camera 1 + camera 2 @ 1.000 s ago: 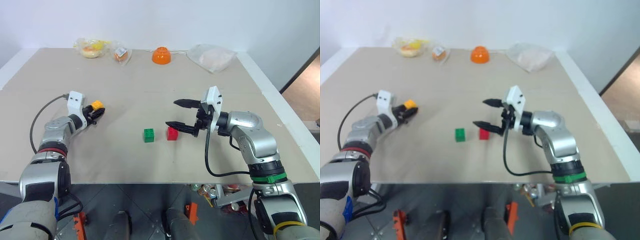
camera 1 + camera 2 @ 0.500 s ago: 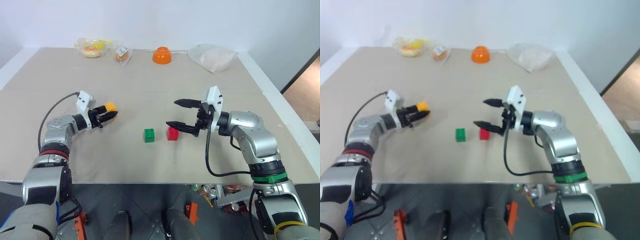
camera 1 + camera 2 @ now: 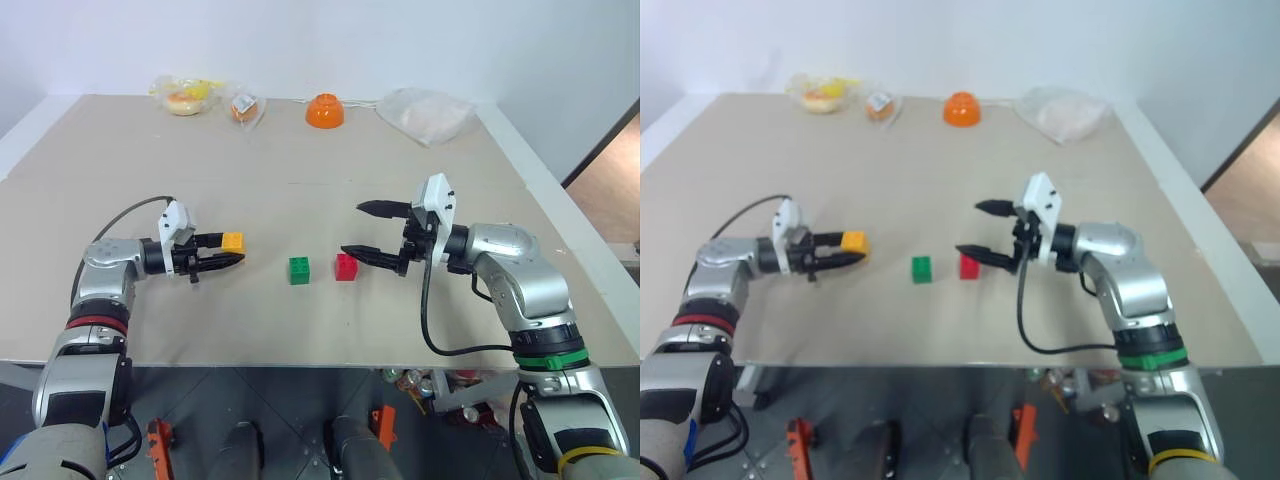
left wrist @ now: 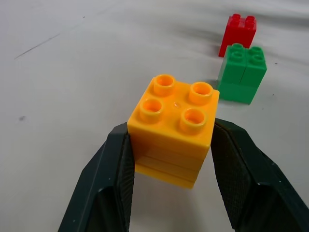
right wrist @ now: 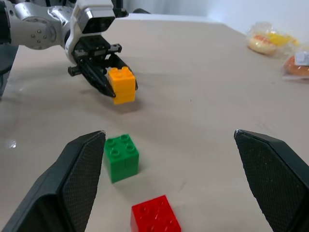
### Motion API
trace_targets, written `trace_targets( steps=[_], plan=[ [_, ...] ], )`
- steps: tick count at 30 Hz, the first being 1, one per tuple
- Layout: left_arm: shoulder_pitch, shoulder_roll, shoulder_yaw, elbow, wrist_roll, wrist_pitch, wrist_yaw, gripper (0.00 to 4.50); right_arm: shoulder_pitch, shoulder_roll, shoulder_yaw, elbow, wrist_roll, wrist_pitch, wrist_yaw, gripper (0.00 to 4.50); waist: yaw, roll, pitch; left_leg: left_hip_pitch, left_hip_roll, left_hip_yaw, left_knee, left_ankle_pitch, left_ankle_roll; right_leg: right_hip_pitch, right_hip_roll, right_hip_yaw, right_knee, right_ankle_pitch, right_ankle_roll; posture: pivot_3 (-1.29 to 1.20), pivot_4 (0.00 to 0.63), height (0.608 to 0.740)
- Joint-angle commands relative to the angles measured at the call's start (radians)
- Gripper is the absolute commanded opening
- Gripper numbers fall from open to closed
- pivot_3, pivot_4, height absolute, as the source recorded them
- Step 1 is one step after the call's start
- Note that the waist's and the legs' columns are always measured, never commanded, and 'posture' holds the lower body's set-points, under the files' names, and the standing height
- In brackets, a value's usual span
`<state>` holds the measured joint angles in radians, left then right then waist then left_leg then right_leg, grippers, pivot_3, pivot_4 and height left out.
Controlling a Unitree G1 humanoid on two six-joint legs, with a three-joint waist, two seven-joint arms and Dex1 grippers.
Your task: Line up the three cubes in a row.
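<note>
Yellow-orange cube (image 3: 233, 241) sits clamped in the left tool (image 3: 222, 250), at nine o'clock of the green cube (image 3: 298, 270) and red cube (image 3: 346, 266), likely to extend their row, while the right tool (image 3: 366, 230) hangs wide open and empty beside red.

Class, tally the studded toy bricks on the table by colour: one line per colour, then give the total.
Red brick: 1
Green brick: 1
Yellow-orange brick: 1
Total: 3 bricks
</note>
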<state>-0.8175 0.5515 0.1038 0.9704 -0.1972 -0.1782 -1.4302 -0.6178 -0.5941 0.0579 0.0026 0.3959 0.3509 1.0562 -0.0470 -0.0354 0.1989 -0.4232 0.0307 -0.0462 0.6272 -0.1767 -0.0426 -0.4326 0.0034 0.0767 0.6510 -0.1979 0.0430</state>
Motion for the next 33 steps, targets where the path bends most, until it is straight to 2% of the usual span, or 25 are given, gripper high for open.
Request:
trace_targets(
  steps=[1, 6, 16, 22, 33],
  plan=[
    [-0.013, 0.009, 0.014, -0.015, -0.026, -0.007, -0.024, 1.75, 0.025, -0.047, -0.051, -0.083, 0.041, 0.022, 0.027, 4.44, 0.001, 0.0, 0.0, 0.0, 0.0, 0.0, 0.0, 0.0, 0.0, 0.0, 0.0, 0.0, 0.0, 0.0, 0.0, 0.0, 0.15, 0.74],
    [0.038, -0.022, 0.008, -0.071, -0.042, 0.004, -0.028, 1.75, 0.067, -0.102, -0.065, -0.098, 0.04, 0.024, 0.043, 4.44, 0.0, 0.0, 0.0, -0.001, 0.0, 0.0, 0.0, 0.0, 0.0, -0.001, 0.0, 0.0, 0.0, 0.0, 0.0, 0.0, 0.15, 0.74],
    [0.158, -0.082, -0.009, -0.208, -0.068, 0.053, 0.008, 1.75, 0.083, -0.111, -0.073, -0.107, 0.056, 0.038, 0.037, 4.44, -0.001, 0.0, 0.0, 0.0, 0.0, 0.0, 0.001, 0.0, 0.0, -0.001, 0.001, 0.0, 0.001, 0.001, -0.001, 0.0, 0.15, 0.74],
    [0.161, -0.091, -0.011, -0.206, -0.068, 0.054, 0.023, 1.75, 0.096, -0.131, -0.09, -0.169, 0.141, 0.107, 0.085, 4.44, -0.001, 0.0, 0.0, 0.0, 0.0, 0.0, 0.002, 0.0, 0.0, -0.001, 0.0, 0.001, 0.001, 0.001, 0.0, 0.0, 0.15, 0.74],
    [0.148, -0.08, -0.026, -0.169, -0.049, 0.039, 0.012, 1.75, 0.103, -0.121, -0.077, -0.168, 0.113, 0.089, 0.066, 4.44, -0.001, 0.0, 0.0, 0.0, 0.0, 0.0, 0.004, 0.0, 0.0, 0.0, 0.0, 0.001, 0.001, 0.001, 0.0, 0.0, 0.15, 0.74]
  ],
)
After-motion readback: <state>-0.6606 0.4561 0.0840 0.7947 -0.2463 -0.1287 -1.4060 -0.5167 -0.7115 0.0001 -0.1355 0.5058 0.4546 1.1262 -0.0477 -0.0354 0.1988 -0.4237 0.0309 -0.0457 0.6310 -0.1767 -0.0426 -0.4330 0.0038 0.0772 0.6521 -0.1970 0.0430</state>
